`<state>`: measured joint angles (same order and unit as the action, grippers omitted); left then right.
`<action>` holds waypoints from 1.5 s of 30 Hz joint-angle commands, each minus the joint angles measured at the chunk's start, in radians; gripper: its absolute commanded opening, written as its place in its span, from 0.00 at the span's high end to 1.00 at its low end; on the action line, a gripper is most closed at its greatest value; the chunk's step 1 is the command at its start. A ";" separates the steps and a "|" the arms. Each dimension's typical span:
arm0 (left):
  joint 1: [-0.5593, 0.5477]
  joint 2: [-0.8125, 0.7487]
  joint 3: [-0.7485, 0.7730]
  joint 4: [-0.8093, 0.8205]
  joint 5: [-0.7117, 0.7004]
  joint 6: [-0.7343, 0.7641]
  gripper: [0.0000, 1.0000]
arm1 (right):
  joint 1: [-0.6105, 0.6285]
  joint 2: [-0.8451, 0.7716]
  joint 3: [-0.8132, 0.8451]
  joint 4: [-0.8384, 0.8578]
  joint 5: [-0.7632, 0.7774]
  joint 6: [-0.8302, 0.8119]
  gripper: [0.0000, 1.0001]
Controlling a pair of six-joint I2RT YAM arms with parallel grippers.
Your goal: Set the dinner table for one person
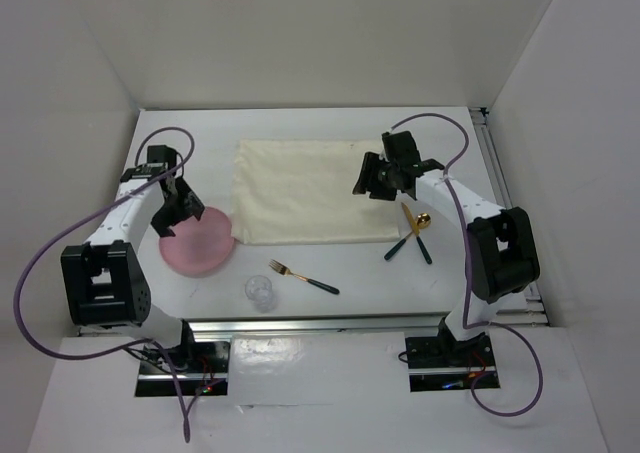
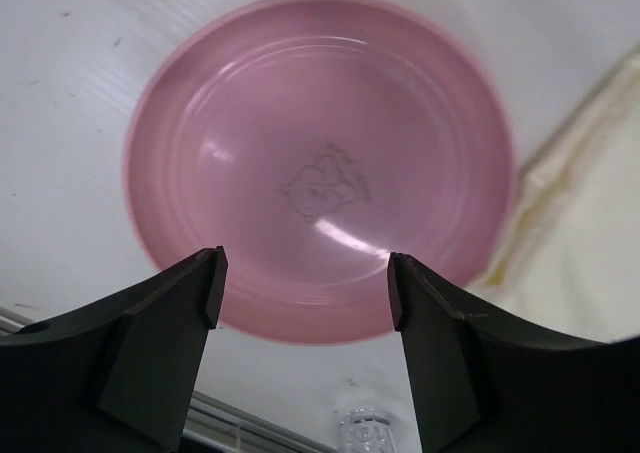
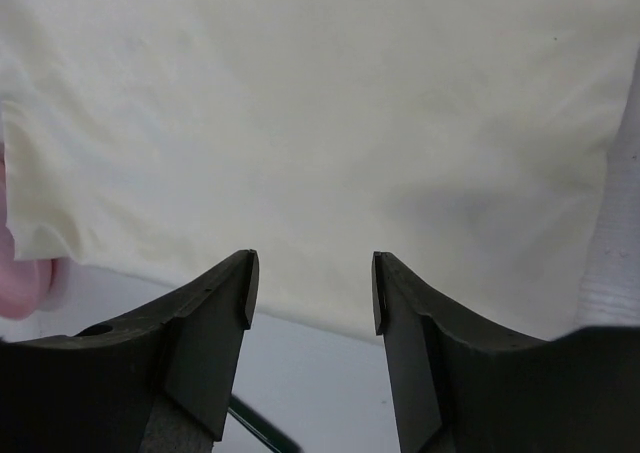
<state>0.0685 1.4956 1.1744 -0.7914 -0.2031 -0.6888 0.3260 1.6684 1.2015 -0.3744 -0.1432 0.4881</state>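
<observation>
On the white dinner table (image 1: 420, 273) lies a cream placemat (image 1: 305, 191). A pink plate (image 1: 197, 240) rests flat at its left corner. My left gripper (image 1: 182, 205) hovers over the plate's far rim, open and empty; in the left wrist view the plate (image 2: 320, 163) fills the frame above the gripper (image 2: 303, 288). My right gripper (image 1: 375, 180) hangs open over the placemat's right edge, holding nothing; its wrist view shows the placemat (image 3: 330, 123) beyond the gripper (image 3: 311, 291). A gold fork (image 1: 302, 276) with a dark handle lies in front of the placemat.
A clear glass (image 1: 259, 292) stands near the front rail, also visible as the glass (image 2: 366, 431) in the left wrist view. A gold spoon (image 1: 410, 233) and a knife (image 1: 416, 232), both dark-handled, lie crossed right of the placemat. Metal rails line the front and right edges.
</observation>
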 commanded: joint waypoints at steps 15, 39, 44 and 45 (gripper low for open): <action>-0.067 0.391 0.217 0.087 0.022 -0.069 0.14 | 0.007 -0.050 0.029 -0.043 -0.027 -0.049 0.28; -0.093 0.282 0.481 -0.098 -0.093 0.054 1.00 | 0.007 -0.068 0.058 -0.080 0.024 -0.059 0.27; -0.252 0.322 0.675 -0.156 -0.013 0.110 1.00 | -0.002 -0.078 0.038 -0.080 0.057 -0.039 0.27; -0.280 0.346 0.715 -0.173 -0.001 0.110 1.00 | -0.002 -0.087 0.038 -0.080 0.057 -0.039 0.25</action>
<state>-0.1162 1.8278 1.7706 -0.9123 -0.2661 -0.6342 0.3275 1.6478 1.2121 -0.4465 -0.1169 0.4480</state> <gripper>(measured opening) 0.053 0.736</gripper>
